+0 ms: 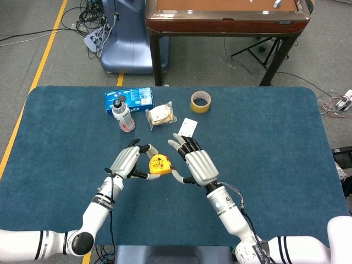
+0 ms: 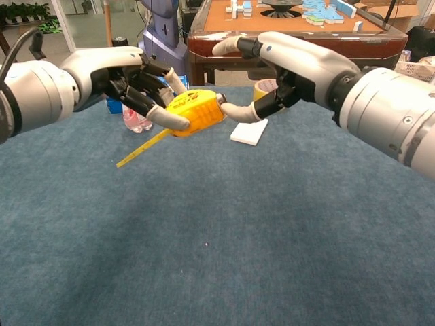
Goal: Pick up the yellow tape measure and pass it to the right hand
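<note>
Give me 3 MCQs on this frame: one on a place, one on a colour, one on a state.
1. Where is the tape measure?
A. lying on the table
B. in the air between the two hands
C. on the blue box

2. What colour is the roll of tape at the table's far side?
A. yellowish-tan
B. red
C. green

3. How is the tape measure's blade?
A. fully wound in
B. partly pulled out, hanging down
C. wrapped round the bottle

Answers: 1 B, the left hand grips it above the cloth and the right hand touches its other end with a fingertip. 2 A, as the head view shows. 3 B, a yellow strip slants down from the case in the chest view.
</note>
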{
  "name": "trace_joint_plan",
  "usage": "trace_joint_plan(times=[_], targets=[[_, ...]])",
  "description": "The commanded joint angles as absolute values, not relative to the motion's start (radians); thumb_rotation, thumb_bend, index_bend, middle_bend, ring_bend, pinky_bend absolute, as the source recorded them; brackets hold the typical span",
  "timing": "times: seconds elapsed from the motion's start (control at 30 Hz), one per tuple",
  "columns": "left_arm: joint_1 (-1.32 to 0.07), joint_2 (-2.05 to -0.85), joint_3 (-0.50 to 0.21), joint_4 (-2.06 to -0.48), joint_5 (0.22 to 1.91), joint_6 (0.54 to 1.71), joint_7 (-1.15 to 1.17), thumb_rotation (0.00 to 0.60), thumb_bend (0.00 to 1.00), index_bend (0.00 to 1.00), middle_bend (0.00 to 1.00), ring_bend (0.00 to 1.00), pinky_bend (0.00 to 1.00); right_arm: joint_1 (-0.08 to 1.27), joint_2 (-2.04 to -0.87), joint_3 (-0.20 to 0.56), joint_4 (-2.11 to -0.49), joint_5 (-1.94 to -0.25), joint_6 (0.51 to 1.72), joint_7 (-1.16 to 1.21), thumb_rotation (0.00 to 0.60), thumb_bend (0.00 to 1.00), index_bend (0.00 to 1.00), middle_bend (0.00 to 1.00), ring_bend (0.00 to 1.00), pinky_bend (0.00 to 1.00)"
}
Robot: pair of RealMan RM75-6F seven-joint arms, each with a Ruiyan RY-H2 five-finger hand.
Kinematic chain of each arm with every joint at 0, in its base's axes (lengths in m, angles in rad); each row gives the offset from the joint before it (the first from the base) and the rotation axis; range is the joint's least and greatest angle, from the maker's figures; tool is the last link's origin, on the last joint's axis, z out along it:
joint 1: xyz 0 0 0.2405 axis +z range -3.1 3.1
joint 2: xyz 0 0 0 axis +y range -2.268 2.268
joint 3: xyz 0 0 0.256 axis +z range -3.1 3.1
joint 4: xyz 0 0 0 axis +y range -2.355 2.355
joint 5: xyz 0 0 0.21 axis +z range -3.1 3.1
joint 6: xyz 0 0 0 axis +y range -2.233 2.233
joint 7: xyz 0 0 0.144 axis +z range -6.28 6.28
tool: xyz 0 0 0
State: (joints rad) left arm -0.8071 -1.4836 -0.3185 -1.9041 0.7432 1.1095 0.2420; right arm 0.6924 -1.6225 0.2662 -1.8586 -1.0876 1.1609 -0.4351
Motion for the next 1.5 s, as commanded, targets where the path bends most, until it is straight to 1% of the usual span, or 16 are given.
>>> trace_joint_plan(times=[0.03,0.2,0.37,0.5,0.53,0.6,0.67,0.73,0.87,1.2,1.37,1.5], targets=[[-0.806,-1.480,-0.318,-1.905,0.744,1.107,0.239,0.600,0.07,0.52,0.52,0.31,0.00,0.694,-1.623,0.266,-1.857,-1.089,1.164,-0.434,0.600,0.49,0.10,0.04,0.00,0.00],[-0.803,-1.473,-0.317,-1.904,0.747,1.103,0.232,0.600,0.07,0.52,0.52,0.31,0.00,0.695,-1.622,0.265,-1.860,-1.091,1.173,-0.435,0.600,0.53,0.10,0.04,0.00,0.00],[-0.799,-1.466,-0.316,-1.896,0.748,1.098,0.221,0.600,0.07,0.52,0.52,0.31,0.00,0.694,-1.613,0.267,-1.868,-1.093,1.187,-0.440,0.600,0.60,0.10,0.06,0.00,0.00],[-0.797,-1.461,-0.315,-1.893,0.750,1.093,0.215,0.600,0.07,0.52,0.52,0.31,0.00,0.693,-1.607,0.266,-1.874,-1.089,1.193,-0.446,0.600,0.61,0.11,0.07,0.00,0.00],[-0.797,-1.460,-0.315,-1.893,0.751,1.092,0.214,0.600,0.07,0.52,0.52,0.31,0.00,0.693,-1.607,0.267,-1.874,-1.088,1.195,-0.447,0.600,0.61,0.13,0.08,0.00,0.00],[-0.796,-1.458,-0.315,-1.894,0.754,1.092,0.212,0.600,0.07,0.52,0.52,0.31,0.00,0.693,-1.607,0.268,-1.875,-1.084,1.197,-0.447,0.600,0.61,0.20,0.09,0.00,0.00],[-0.796,-1.456,-0.315,-1.895,0.756,1.092,0.211,0.600,0.07,0.51,0.52,0.31,0.00,0.694,-1.608,0.270,-1.875,-1.082,1.200,-0.445,0.600,0.61,0.29,0.10,0.00,0.00],[-0.796,-1.455,-0.314,-1.895,0.756,1.090,0.210,0.600,0.07,0.51,0.52,0.31,0.00,0.694,-1.609,0.270,-1.873,-1.081,1.201,-0.443,0.600,0.61,0.35,0.11,0.00,0.00],[-0.796,-1.454,-0.314,-1.893,0.756,1.088,0.207,0.600,0.07,0.52,0.52,0.31,0.00,0.694,-1.613,0.273,-1.870,-1.082,1.206,-0.432,0.600,0.61,0.44,0.14,0.00,0.00],[-0.796,-1.454,-0.311,-1.884,0.756,1.080,0.198,0.600,0.07,0.52,0.52,0.31,0.00,0.698,-1.615,0.278,-1.867,-1.068,1.210,-0.431,0.600,0.62,0.50,0.18,0.00,0.00],[-0.795,-1.456,-0.311,-1.874,0.759,1.078,0.191,0.600,0.07,0.52,0.52,0.31,0.00,0.699,-1.619,0.282,-1.860,-1.063,1.215,-0.431,0.600,0.69,0.54,0.21,0.00,0.00],[-0.795,-1.457,-0.311,-1.863,0.758,1.074,0.186,0.600,0.07,0.52,0.52,0.31,0.00,0.697,-1.621,0.286,-1.857,-1.063,1.224,-0.425,0.600,0.72,0.57,0.23,0.01,0.00]])
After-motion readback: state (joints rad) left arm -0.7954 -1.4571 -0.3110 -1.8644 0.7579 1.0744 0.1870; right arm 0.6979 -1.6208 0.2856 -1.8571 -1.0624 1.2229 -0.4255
